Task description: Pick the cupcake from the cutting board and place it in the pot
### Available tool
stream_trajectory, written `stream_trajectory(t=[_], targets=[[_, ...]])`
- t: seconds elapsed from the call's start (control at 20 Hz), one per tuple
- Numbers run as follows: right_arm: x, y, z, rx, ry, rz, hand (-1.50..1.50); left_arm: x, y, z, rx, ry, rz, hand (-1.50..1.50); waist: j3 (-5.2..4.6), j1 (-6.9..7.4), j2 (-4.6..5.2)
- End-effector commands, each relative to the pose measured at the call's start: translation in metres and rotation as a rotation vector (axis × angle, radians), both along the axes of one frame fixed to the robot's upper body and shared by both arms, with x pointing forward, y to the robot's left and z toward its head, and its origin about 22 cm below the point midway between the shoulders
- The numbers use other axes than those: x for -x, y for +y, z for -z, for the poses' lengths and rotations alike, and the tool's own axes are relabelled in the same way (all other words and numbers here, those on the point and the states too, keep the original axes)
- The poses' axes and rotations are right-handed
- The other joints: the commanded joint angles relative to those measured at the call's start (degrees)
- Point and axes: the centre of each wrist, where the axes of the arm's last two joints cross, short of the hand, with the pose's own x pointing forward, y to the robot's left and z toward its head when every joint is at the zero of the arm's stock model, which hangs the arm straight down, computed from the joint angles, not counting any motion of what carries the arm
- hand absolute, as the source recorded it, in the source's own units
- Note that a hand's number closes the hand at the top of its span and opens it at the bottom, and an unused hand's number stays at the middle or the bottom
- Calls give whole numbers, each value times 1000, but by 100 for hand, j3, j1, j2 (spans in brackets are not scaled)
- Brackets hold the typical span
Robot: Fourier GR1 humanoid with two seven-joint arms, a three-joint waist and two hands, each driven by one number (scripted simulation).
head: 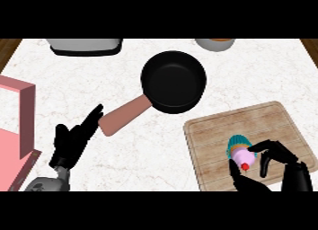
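**Cupcake on the board, right hand curled round it**

While the cupcake (241, 152) lies tipped on its side on the cutting board (214, 134), you can see its teal wrapper pointing away from the robot, its pink frosting toward the robot and a small red topping at the near end. It sits near the middle of the board. Your right hand (276, 161) comes in over the board's near edge with fingers and thumb bent round the cupcake: the fingers arch over its right side and the thumb shows at its near left. Whether the cupcake has left the wood you cannot tell from this view.

The board is pale wood with a routed groove near its rim, lying slightly askew on the white marbled counter (75, 76). Beyond the board, up and to its left, is the pot (174, 81), black and round, with a reddish-brown handle (125, 116) running from it toward the robot and away from the board. The pot and the board are near each other but apart.

Well left of the board, past the handle's end, your left hand (72, 141) is held open with fingers straight and pointing up, holding nothing. Farther left still, a pink frame-like object (19, 130) runs off the view's edge. Far beyond the board, at the counter's back edge, a grey-and-black appliance (85, 46) and a pale bowl-like vessel (216, 43) are partly cut off.
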Motion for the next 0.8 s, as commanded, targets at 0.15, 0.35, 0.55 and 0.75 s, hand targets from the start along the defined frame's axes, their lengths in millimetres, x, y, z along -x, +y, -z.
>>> stream_trajectory(t=[0.15,0.35,0.55,0.75], targets=[[-41,25,-71,139,-15,66,150,7,-14,0,-1,-9,22,0,1,78,13],[-42,40,-111,222,22,59,150,-20,1,-12,15,2,1,0,1,37,13],[-83,84,-140,262,53,34,150,-19,-23,-5,-10,-6,25,0,0,86,25],[-119,109,-159,344,146,25,150,-15,-6,-16,1,-1,6,0,2,148,22]])
